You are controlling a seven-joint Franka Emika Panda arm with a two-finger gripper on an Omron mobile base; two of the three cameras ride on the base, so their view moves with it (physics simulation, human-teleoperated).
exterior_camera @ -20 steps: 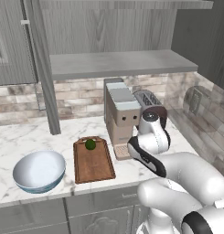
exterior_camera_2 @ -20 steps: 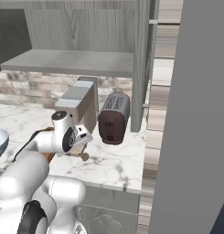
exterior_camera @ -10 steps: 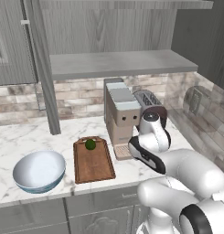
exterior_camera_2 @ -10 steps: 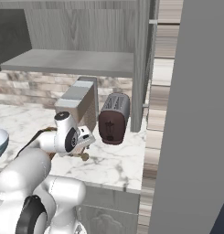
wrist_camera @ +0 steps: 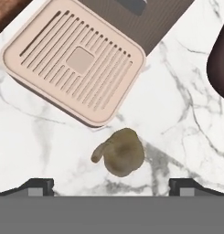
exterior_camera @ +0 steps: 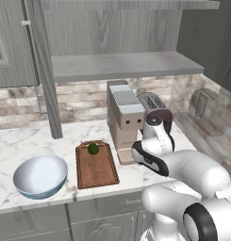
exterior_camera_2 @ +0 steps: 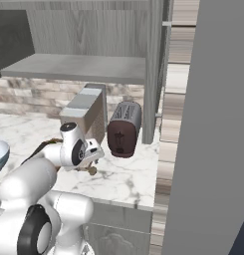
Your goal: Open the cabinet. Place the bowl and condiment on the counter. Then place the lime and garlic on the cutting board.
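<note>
The cabinet (exterior_camera: 126, 66) stands open with its shelf bare, and the bowl (exterior_camera: 40, 176) sits on the tabletop (exterior_camera: 22, 141) at about 9 o'clock from the cutting board (exterior_camera: 95, 164). The lime (exterior_camera: 93, 149) lies on the board near its handle end. So the opening, the bowl and the lime look done. I judge the garlic to be the step in hand.

The garlic (wrist_camera: 120, 152) lies on the marble in front of the coffee machine's drip tray (wrist_camera: 74, 61), just off the tray's corner and well apart from the board. In the hand view it sits at 12 o'clock from the gripper (wrist_camera: 112, 185), between the two finger tips and a little ahead of them. The jaws stand wide and hold nothing.

The condiment bottle I cannot find, so that step is unconfirmed. From the right the garlic is a small tan speck under the hand. The toaster (exterior_camera_2: 124, 129) is cut off at the hand view's 3 o'clock edge.
</note>
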